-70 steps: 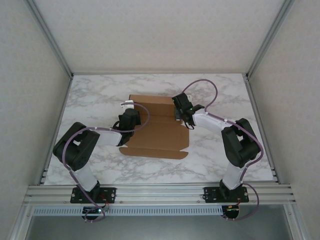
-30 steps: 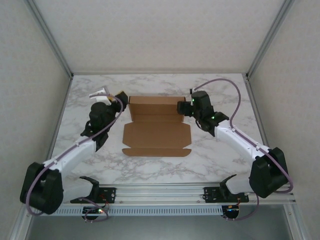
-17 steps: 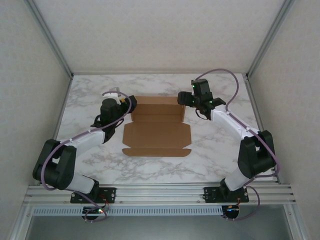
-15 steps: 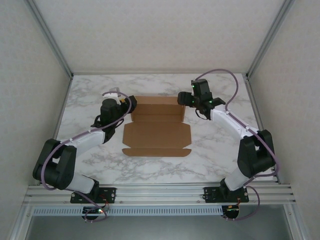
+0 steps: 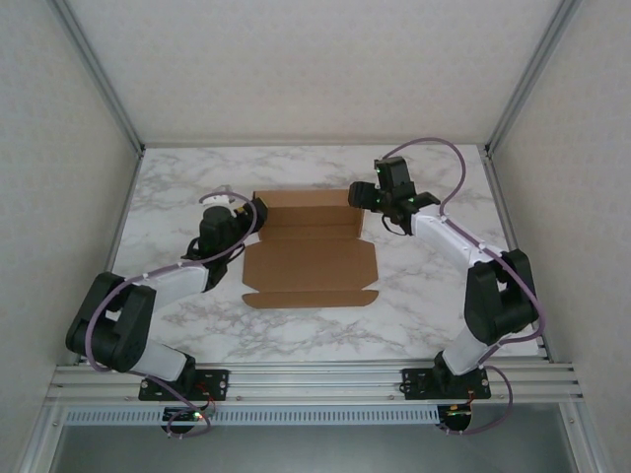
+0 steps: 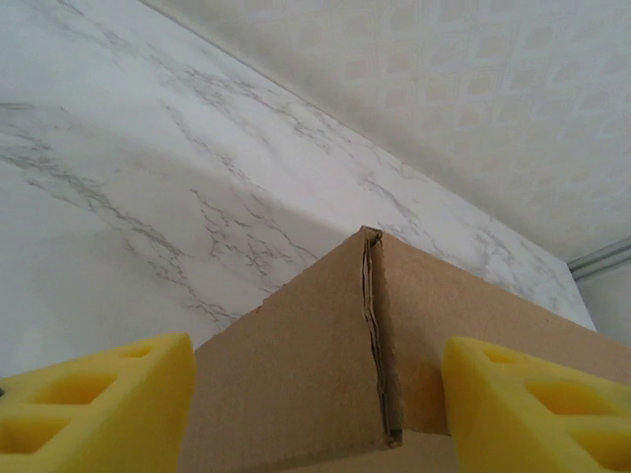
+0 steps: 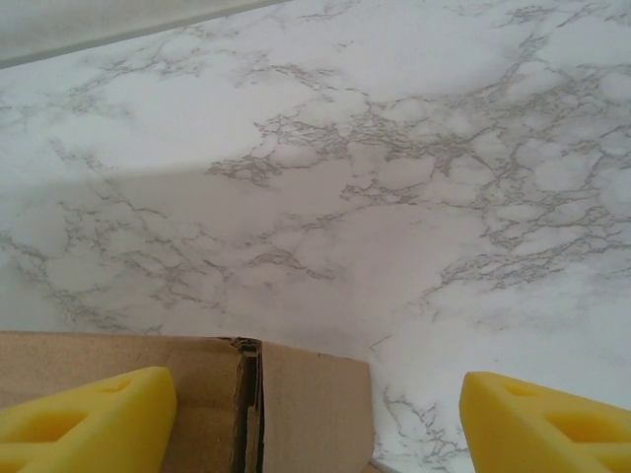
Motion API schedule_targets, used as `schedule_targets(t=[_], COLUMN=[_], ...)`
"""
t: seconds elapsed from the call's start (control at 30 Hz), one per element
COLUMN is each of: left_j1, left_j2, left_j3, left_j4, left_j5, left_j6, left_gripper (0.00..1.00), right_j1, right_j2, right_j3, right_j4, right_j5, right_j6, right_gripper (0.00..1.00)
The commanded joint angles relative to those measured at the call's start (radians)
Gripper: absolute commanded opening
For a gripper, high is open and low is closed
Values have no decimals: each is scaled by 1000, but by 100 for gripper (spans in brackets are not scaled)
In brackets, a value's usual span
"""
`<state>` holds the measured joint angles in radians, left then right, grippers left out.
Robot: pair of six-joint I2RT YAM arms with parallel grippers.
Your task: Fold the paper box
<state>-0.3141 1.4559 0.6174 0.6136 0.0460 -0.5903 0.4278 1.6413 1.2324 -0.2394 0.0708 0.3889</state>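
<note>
Seen from above, the paper box [image 5: 310, 258] lies mid-frame on the tabletop [image 5: 168, 187], with its rear wall standing. The left fingers [image 5: 253, 210] are at its upper-left corner and the right fingers [image 5: 356, 194] at its upper-right.

In the left wrist view the yellow fingers [image 6: 94, 394] are spread either side of the corner seam, grasping nothing.

In the right wrist view the fingers [image 7: 84, 414] are likewise released, with the corner low and left in the frame.

If the two sides pinch unevenly, I'd say the wall could skew or that seam could spring open.

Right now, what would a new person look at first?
Probably the plain brown cardboard paper box, partly folded in the middle of the white marble table, its far wall raised. Then the left gripper and right gripper, each straddling one far corner with yellow fingers open.
</note>
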Motion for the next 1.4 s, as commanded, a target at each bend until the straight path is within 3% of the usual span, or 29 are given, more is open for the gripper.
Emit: schedule_targets(t=[0.0,0.1,0.3,0.5,0.63,0.77,0.93,1.03,1.2,1.27,1.37], left_j1=[10,9,5,-21,-41,-39,-37,-33,-32,-33,-34], left_j2=[-63,-124,-216,-298,-313,-366,-409,-404,-378,-374,-390], left_j3=[80,162,367,386,444,430,398,393,369,348,309], left_j4=[-150,-192,-417,-469,-575,-575,-577,-582,-571,-563,-563], left_j5=[-87,-20,6,59,6,-97,-233,-296,-281,-245,-221], left_j6=[29,108,207,186,202,213,219,224,169,158,155], left_gripper=[69,69,68,67,67,67,67,67,67,67,66], right_j1=[-6,-7,-49,-120,-140,-122,55,96,51,49,49], right_j2=[61,110,212,381,443,376,143,32,-6,51,171], right_j3=[27,96,223,409,456,355,89,-11,9,83,215], right_j4=[-141,-207,-286,-364,-400,-415,-352,-297,-291,-329,-389], right_j5=[23,34,-9,-102,-129,-234,-334,-381,-264,-140,-108], right_j6=[7,13,46,35,10,-1,-17,6,-30,-89,-175], right_gripper=[76,76,75,74,73,69,71,73,70,70,70])
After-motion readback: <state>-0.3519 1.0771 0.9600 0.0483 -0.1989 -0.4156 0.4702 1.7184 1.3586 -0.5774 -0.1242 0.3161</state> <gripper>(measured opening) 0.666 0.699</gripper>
